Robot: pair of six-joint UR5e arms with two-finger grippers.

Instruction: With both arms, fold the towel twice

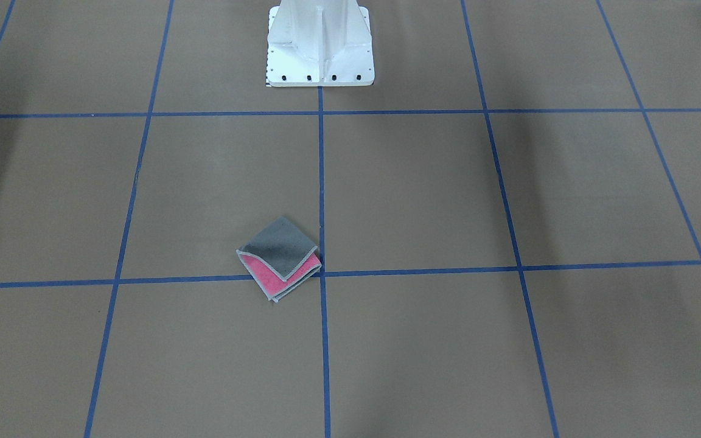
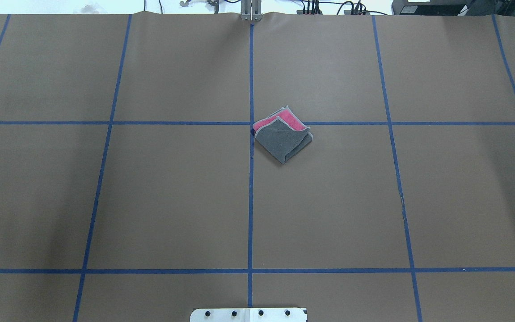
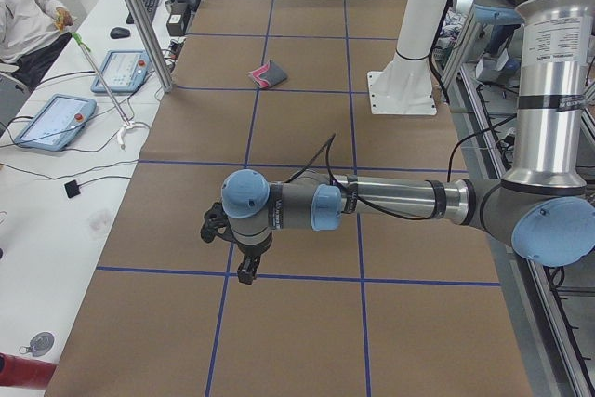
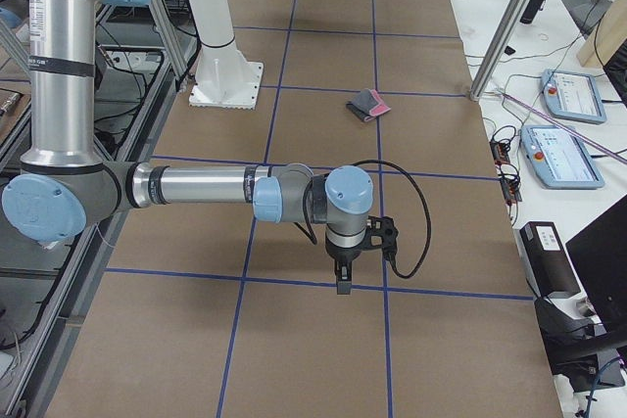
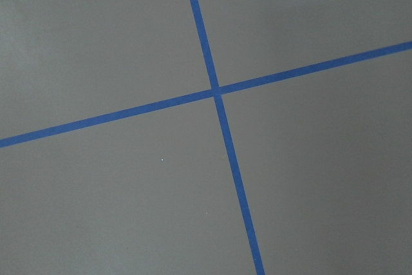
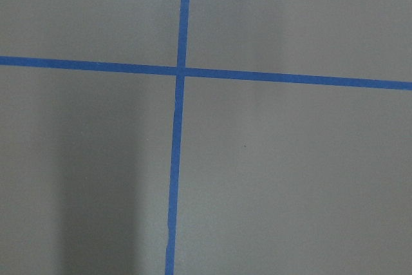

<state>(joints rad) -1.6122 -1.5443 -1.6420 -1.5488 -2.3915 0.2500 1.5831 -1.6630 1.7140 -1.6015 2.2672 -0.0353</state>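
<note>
- I see the towel [image 2: 282, 134] folded at the overhead frame's middle, beside a tape crossing [image 2: 251, 123].
- Only the side views show my left gripper [image 3: 244, 273] and right gripper [image 4: 343, 286]; I cannot tell whether their jaws are parted.

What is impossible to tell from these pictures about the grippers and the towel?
- Left gripper: whether it is open, and by how much; seen only in the exterior left view, small.
- Right gripper: the same, whether open and by how much; seen only in the exterior right view.
- Towel: number of folded layers; the grey top flap covers them.
</note>
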